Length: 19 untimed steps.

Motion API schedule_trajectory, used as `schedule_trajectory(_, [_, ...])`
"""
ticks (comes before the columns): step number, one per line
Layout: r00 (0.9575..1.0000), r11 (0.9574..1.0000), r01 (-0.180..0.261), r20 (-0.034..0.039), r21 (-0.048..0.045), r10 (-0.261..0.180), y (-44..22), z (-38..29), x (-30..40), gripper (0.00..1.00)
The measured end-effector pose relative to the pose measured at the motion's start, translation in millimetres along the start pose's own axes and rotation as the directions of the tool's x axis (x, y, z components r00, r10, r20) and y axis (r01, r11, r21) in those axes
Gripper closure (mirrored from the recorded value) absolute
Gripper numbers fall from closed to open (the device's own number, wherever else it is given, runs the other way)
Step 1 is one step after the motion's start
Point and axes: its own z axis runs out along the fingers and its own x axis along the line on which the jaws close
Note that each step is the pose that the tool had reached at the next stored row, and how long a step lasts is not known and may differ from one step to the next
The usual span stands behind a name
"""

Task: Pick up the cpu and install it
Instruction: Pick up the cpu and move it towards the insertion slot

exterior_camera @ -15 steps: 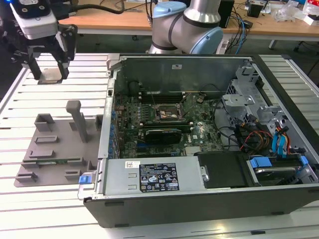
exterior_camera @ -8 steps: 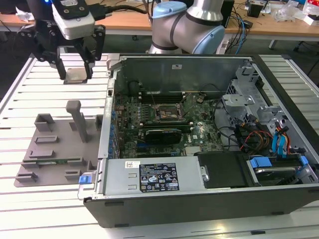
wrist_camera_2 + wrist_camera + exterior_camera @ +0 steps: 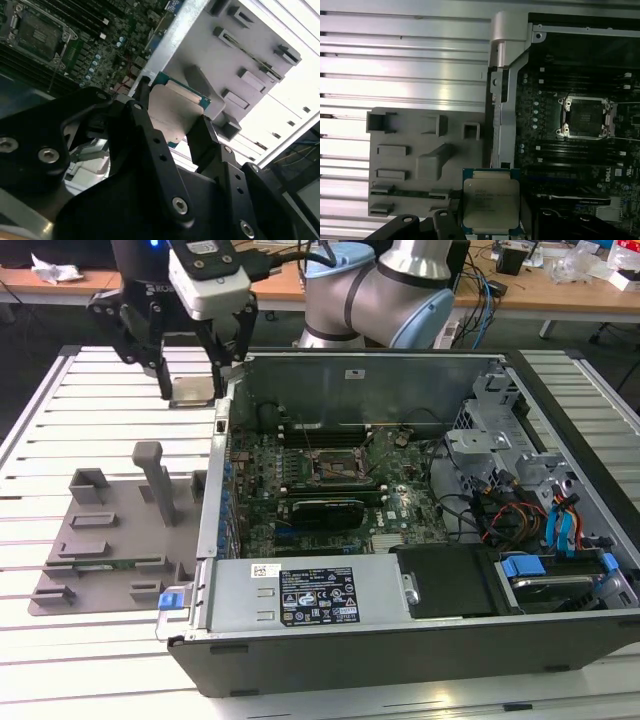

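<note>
The gripper (image 3: 171, 114) is pinching the cpu (image 3: 491, 202) by its edges, well apart from the motherboard's CPU socket (image 3: 584, 117), possibly risking the chip tilting, slipping, or seating crooked there.

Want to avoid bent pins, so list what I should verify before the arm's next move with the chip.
1. Small square silvery-topped cpu clamped between the end effector fingers: ok.
2. The cpu hangs clear of the grey plastic slotted tray: ok.
3. The black metal-rimmed square socket is empty: ok.
4. The cpu is over the socket: not ok; it hangs outside the open metal computer case.
5. The cpu's corner mark matches the socket: cannot tell.
</note>
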Motion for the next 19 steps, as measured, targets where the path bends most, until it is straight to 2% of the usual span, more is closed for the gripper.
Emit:
schedule_trajectory(3, [1.0,1.0,0.0,-0.0002,0.0,0.0,-0.5,-0.2,-9.1,0.45])
schedule_trajectory(6, [1.0,1.0,0.0,-0.0009,0.0,0.0,-1.8,-0.6,-31.9,0.45])
schedule_trajectory(7, [1.0,1.0,0.0,-0.001,-0.0001,0.0,-2.1,-0.7,-37.3,0.45])
schedule_trajectory(9, [1.0,1.0,0.0,-0.0017,-0.0001,0.0,-3.0,-1.1,-54.3,0.45])
schedule_trajectory(12, [1.0,1.0,0.0,-0.002,0.0,0.0,-3.7,-1.3,-65.5,0.45])
schedule_trajectory(14, [1.0,1.0,0.0,-0.0021,-0.0001,0.0,-4.5,-1.5,-80.1,0.45])
schedule_trajectory(16, [1.0,1.0,0.0,-0.0022,-0.0001,0.0,-4.8,-1.6,-86.6,0.45])
schedule_trajectory(19, [1.0,1.0,0.0,-0.0023,-0.0001,0.0,-5.4,-1.9,-100.2,0.45])
